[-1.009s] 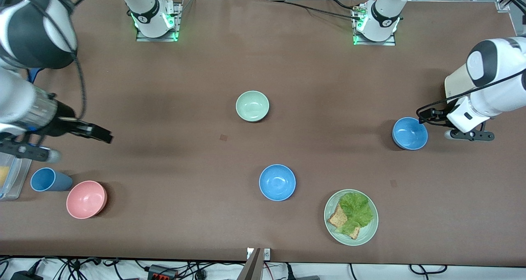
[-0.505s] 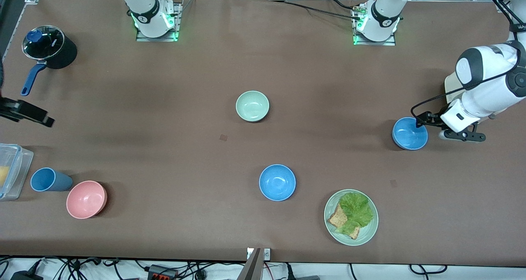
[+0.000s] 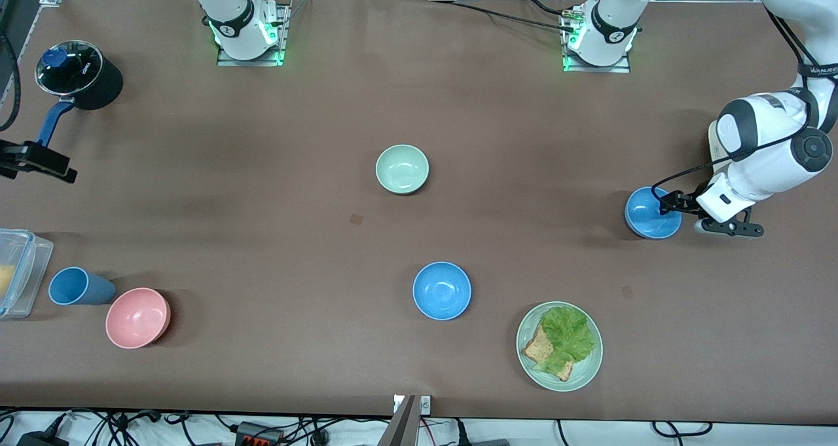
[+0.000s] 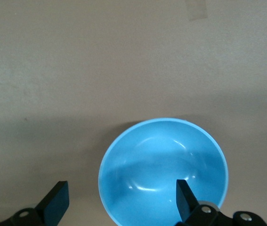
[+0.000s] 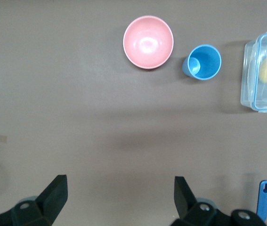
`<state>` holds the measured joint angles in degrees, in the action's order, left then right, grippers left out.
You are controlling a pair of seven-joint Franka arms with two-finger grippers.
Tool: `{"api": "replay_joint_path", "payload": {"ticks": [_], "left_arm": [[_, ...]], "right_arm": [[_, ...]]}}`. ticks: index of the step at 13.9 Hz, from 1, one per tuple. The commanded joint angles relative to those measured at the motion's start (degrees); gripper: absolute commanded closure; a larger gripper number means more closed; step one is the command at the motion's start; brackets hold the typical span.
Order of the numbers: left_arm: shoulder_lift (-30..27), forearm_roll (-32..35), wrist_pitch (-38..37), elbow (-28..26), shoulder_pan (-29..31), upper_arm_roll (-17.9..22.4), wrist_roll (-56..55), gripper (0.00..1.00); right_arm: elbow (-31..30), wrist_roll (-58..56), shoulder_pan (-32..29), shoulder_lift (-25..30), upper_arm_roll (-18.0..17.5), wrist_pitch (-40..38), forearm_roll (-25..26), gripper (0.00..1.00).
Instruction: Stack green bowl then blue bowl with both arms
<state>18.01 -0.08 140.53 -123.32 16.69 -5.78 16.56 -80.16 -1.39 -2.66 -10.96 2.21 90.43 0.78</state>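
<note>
The green bowl (image 3: 402,168) sits mid-table, free of both grippers. One blue bowl (image 3: 442,290) sits nearer the front camera than it. A second blue bowl (image 3: 648,215) sits toward the left arm's end of the table. My left gripper (image 3: 668,204) is open at this bowl's rim. In the left wrist view the gripper (image 4: 119,202) straddles the rim of the bowl (image 4: 163,160), with one finger (image 4: 182,200) inside and the other finger (image 4: 55,203) outside. My right gripper (image 3: 55,167) is open and empty over the right arm's end of the table, and it also shows in the right wrist view (image 5: 119,197).
A pink bowl (image 3: 137,317), a blue cup (image 3: 73,286) and a clear container (image 3: 16,269) sit at the right arm's end. A black pot (image 3: 82,73) with a blue handle stands near the right arm's base. A plate (image 3: 586,371) with lettuce and toast sits near the front edge.
The right arm has drawn back toward its end of the table, uncovering the pot. The left gripper has moved over the rim of the blue bowl at its end.
</note>
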Motion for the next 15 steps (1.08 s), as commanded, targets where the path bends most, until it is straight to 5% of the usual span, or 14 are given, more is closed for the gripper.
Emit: {"api": "replay_joint_path", "payload": {"ticks": [1,7,10,15], "left_arm": [[2.2,1.22,1.93,1.5,2.02,-0.02,3.38,0.01],[5.19,1.22,4.13,1.59,2.91,-0.1,3.83,0.03],[5.54,1.22,4.14,1.42,3.0,-0.1,3.83,0.03],[6.6,1.22,4.14,1.51,2.91,-0.1,3.83,0.09]], "right_arm": [[-12.0,-0.72,0.2,8.48,-0.71,5.09,0.89,0.0],[-11.77,-0.19,-0.24,8.15,-0.63,6.07,-0.24,0.0],[-9.67,-0.97,-0.85,6.57,-0.1,6.34,-5.68,0.0],[-8.52,-1.17,0.02,6.57,-0.71,5.81,-0.42,0.0]]}}
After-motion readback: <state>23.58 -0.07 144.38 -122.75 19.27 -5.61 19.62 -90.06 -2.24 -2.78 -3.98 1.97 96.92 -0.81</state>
